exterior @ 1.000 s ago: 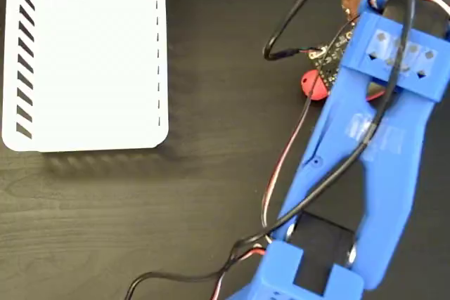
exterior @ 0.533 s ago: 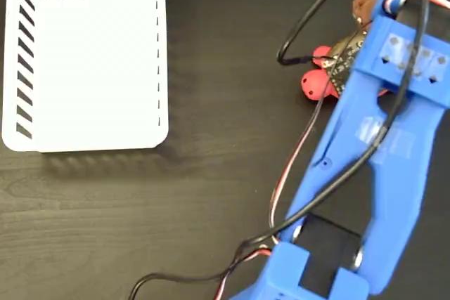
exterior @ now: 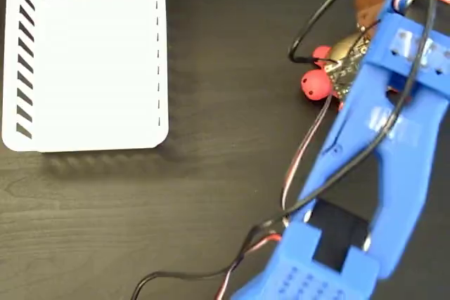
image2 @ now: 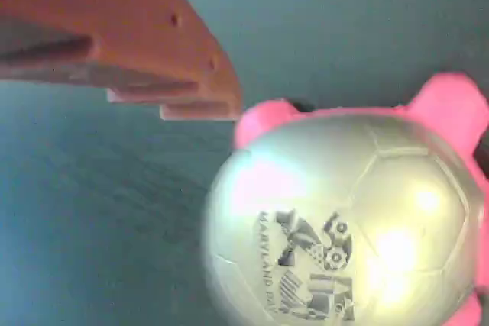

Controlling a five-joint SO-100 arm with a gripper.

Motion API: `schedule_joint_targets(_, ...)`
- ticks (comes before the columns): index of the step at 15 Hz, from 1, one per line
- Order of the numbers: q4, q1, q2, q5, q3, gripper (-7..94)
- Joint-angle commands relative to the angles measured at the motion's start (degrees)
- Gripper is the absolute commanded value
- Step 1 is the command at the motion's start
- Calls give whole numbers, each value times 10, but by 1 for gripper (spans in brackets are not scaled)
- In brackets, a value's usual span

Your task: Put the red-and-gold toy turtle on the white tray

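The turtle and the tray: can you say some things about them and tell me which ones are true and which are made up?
1. The red-and-gold toy turtle is lying on the white tray. False: it sits on the dark table, far to the right of the tray in the fixed view.
2. Nothing lies on the tray. True.
3. The turtle's shell has a black printed mark. True, the wrist view shows it.
4. The arm is green. False: it is blue.
5. The arm covers part of the turtle in the fixed view. True.
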Motion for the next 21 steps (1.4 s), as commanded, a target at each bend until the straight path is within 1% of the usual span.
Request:
schedule_joint_targets(1, -4, 11, 9, 4, 0, 56)
schedule_joint_targets(5, -14, 6, -8, 11, 6, 56)
schedule_joint_targets(6, -17, 4, -11, 14, 6, 59)
schedule_joint_targets(8, -18, 1, -20, 19, 6, 61)
schedule_joint_targets(13, -41, -4, -40, 22, 22, 61)
schedule_joint_targets(21, -51, -10, -64, 23, 23, 62)
